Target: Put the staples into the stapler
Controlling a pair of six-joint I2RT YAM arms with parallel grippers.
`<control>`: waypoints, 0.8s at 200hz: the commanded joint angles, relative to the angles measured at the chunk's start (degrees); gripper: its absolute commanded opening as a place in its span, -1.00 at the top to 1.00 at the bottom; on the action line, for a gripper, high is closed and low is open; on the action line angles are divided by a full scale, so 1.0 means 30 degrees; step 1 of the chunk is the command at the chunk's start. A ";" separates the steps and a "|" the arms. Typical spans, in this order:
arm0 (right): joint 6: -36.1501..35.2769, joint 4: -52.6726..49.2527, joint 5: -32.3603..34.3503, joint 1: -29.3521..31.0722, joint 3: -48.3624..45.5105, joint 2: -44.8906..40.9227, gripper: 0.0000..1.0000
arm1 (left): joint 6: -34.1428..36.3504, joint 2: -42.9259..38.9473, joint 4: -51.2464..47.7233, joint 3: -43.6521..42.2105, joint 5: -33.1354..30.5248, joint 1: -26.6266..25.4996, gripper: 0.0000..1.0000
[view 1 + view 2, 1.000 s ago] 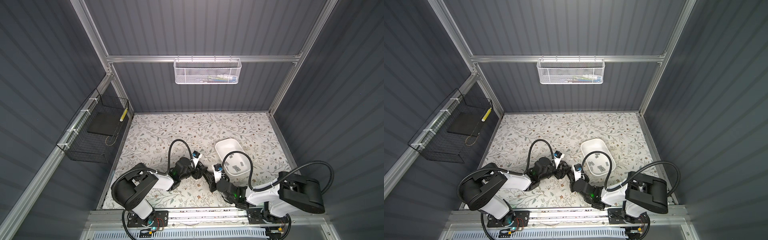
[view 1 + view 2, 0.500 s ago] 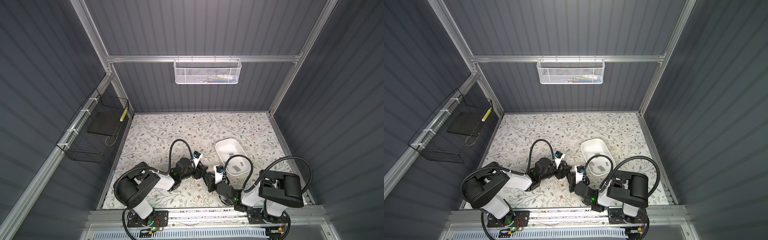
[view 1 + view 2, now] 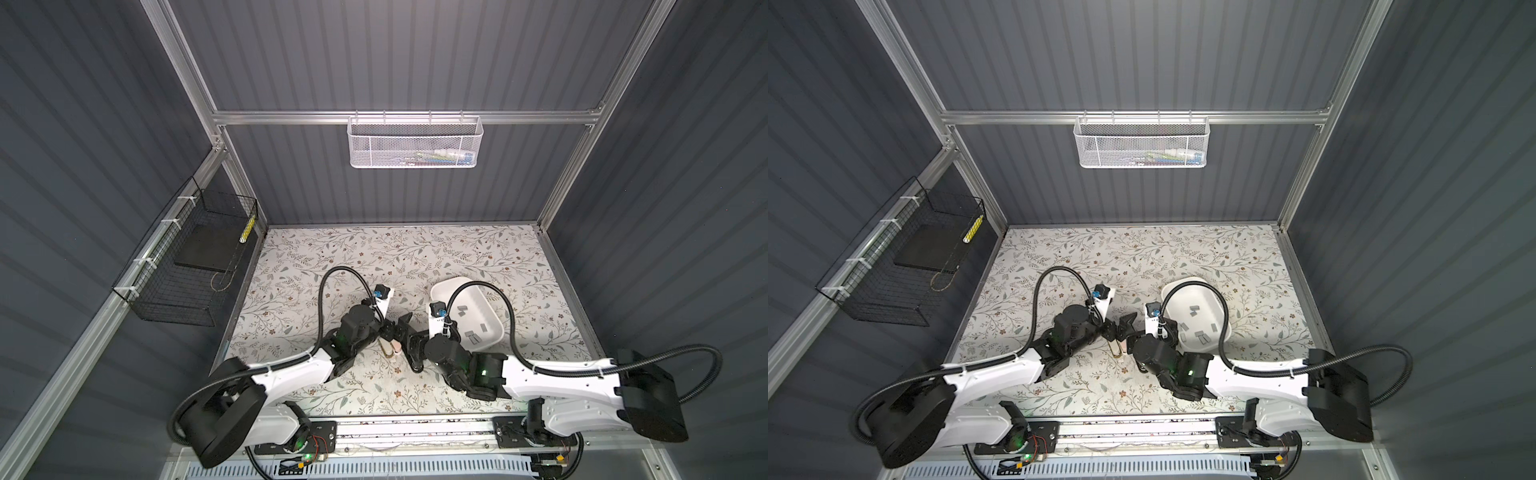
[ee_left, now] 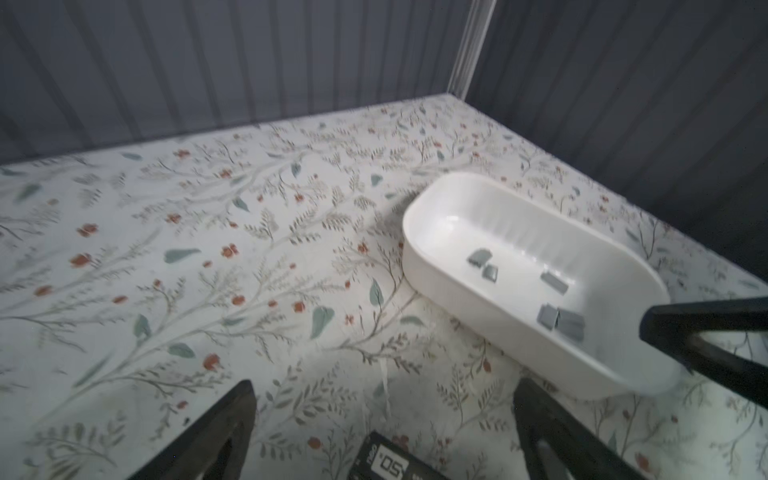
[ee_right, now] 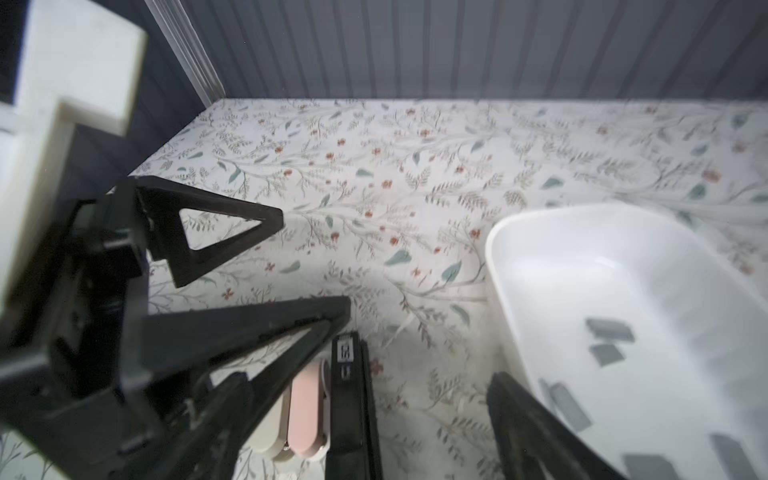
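- Both tools just sprang wide: left tool (image 4: pixel 384 386) & right tool (image 5: pixel 370 382) now gape open, gripping nothing.
- Stapler (image 5: pixel 353 415) lies on the bench (image 4: pixel 208 249), low centre of right wrist view. Pink-cream piece (image 5: pixel 305 407) is beside it, maybe same item.
- Staples (image 4: pixel 555 282) sit loose in white tray (image 4: pixel 432 282), frame right. Loading prob. not done.
- Floral bench cover, grey ribbed walls (image 3: pixel 415 62). White mesh basket (image 3: pixel 415 141) top centre, black wire basket (image 3: pixel 187 266) left.

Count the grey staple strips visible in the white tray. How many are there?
5. Staple strips paired toward the white tray's far end, one mid-tray, two touching nearer the arms. Others may hide behind its wall.
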 commanded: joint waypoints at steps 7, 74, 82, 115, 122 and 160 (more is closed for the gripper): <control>0.2478 -0.8151 0.3619 -0.0967 0.3185 -0.0865 -0.98 | -0.1124 -0.2693 -0.4982 0.1796 -0.6273 -0.0091 -0.98; -0.8674 -0.1828 -0.1502 -0.8680 0.2471 -0.3632 -0.98 | 0.1569 -0.5278 -0.4324 0.0165 -1.3711 0.0855 -0.99; -0.8611 -0.1774 -0.2527 -1.0776 0.1792 -0.3899 -0.98 | 0.1623 -0.5741 -0.3657 -0.0534 -1.3298 0.1777 -0.99; -0.9126 0.2492 -0.4216 -1.7171 -0.3189 -0.5111 -0.98 | 0.0851 -0.5962 -0.4816 -0.0574 -0.9689 0.7294 -0.98; -0.8029 0.3456 -0.4945 -1.8008 -0.4084 -0.5418 -0.98 | 0.1461 -0.5151 -0.4507 -0.0523 -0.9612 0.7906 -0.99; -0.9451 0.9196 -0.6598 -2.0558 -0.5952 -0.1890 -0.98 | 0.2744 0.2016 0.0866 -0.1669 -0.8525 1.0483 -0.99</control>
